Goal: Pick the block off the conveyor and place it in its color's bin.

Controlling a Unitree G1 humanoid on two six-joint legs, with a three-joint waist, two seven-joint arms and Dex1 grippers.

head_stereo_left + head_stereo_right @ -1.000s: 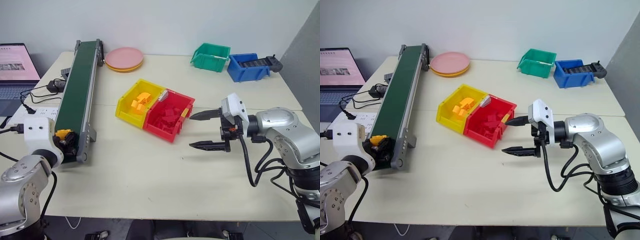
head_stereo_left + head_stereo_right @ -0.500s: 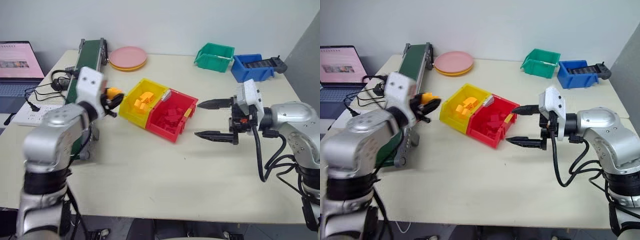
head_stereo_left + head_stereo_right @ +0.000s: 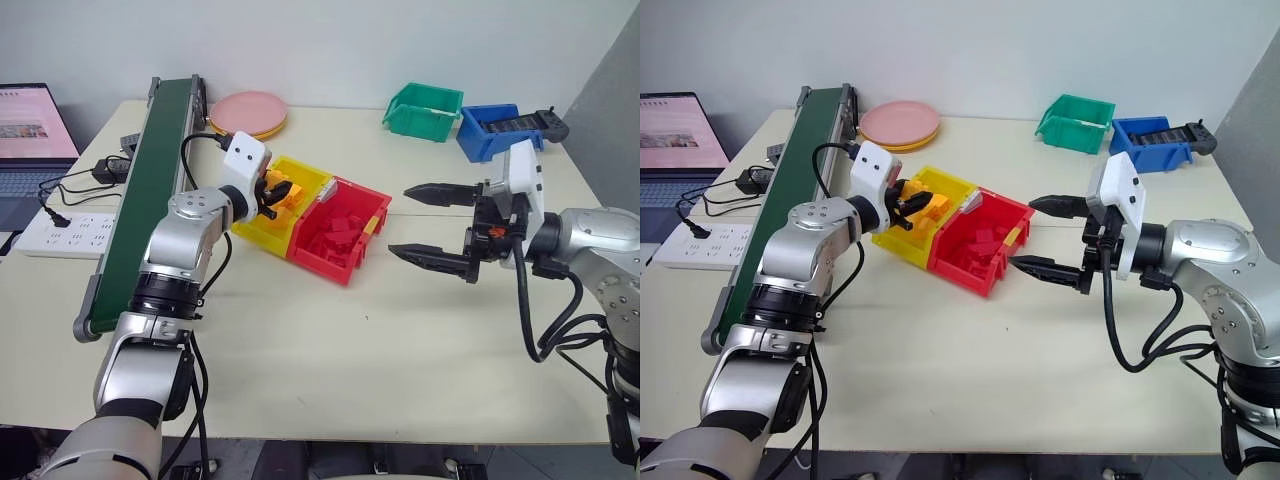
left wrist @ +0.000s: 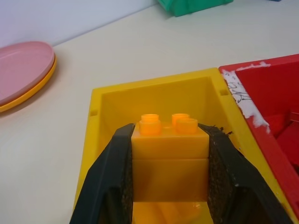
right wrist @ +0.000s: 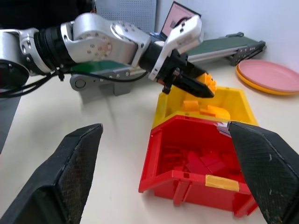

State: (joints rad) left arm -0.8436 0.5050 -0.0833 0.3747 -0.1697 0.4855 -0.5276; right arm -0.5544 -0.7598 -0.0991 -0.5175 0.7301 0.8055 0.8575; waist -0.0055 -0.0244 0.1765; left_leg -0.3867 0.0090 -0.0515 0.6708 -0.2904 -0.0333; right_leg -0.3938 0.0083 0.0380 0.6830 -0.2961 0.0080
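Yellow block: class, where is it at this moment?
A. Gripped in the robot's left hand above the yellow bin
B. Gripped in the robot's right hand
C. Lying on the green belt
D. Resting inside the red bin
A: the left hand clamps the yellow block between both fingers, over the yellow bin.

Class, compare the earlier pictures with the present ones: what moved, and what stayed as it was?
The left gripper carried the small yellow-orange studded plastic brick from the dark green conveyor belt across to above the yellow plastic bin, still clamped. The right gripper rose slightly, staying open. Bins and plates stayed put.
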